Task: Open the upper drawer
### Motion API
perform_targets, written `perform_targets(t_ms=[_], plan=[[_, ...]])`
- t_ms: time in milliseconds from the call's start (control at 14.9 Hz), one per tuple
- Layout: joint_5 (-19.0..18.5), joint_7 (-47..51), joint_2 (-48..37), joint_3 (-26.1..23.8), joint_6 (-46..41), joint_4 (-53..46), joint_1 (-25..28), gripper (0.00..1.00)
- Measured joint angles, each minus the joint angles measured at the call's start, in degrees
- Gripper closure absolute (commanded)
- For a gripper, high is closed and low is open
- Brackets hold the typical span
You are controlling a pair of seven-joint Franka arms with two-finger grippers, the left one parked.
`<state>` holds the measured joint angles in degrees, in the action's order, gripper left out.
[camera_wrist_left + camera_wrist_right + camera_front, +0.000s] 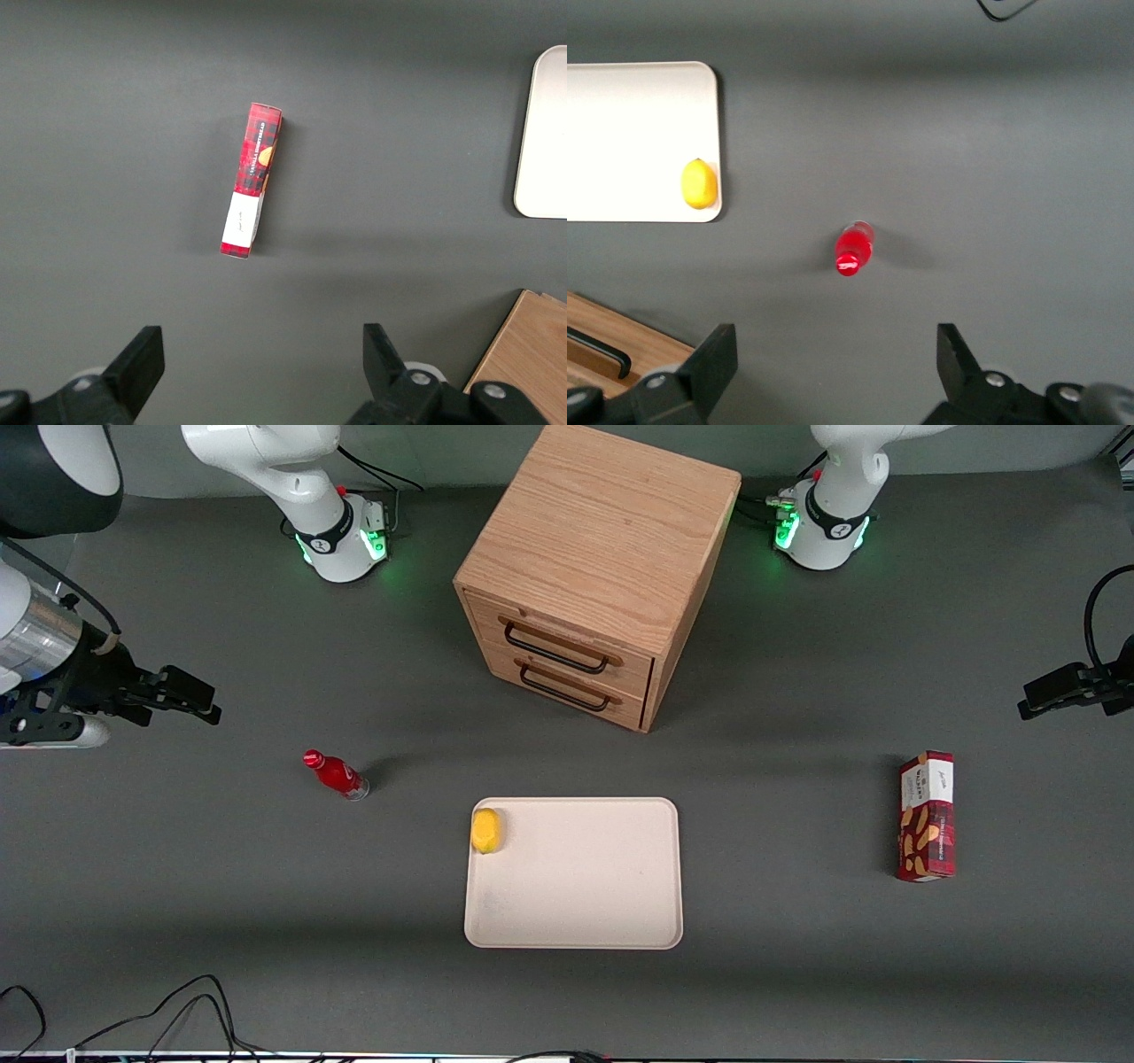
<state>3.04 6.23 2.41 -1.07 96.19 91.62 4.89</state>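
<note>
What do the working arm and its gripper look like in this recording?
The right arm has glossy white rounded shells, a black band and green lights at its base, and a black cable. Its gripper, toward the working arm's end of the table, is black with two fingers, open, below a silvery wrist section.

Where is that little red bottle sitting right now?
In the front view the red bottle stands on the grey table beside the cream tray, toward the working arm's end, nearest the lemon; the open hand hovers apart from it.
</note>
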Motion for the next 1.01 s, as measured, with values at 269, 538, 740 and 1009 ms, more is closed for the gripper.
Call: perform_targets(t_ms=[269, 538, 740, 1009], plan=[[0.1, 0.0, 3.9, -5.4, 0.6, -4.3, 0.9, 0.0], [0.4, 0.0, 12.5, -11.0, 1.7, -12.1, 1.2, 0.0], [0.4, -2.3, 18.8, -14.9, 4.1, -17.2, 1.3, 0.0], [0.5, -5.5, 22.7, -16.9, 4.8, -21.2, 3.7, 0.0]])
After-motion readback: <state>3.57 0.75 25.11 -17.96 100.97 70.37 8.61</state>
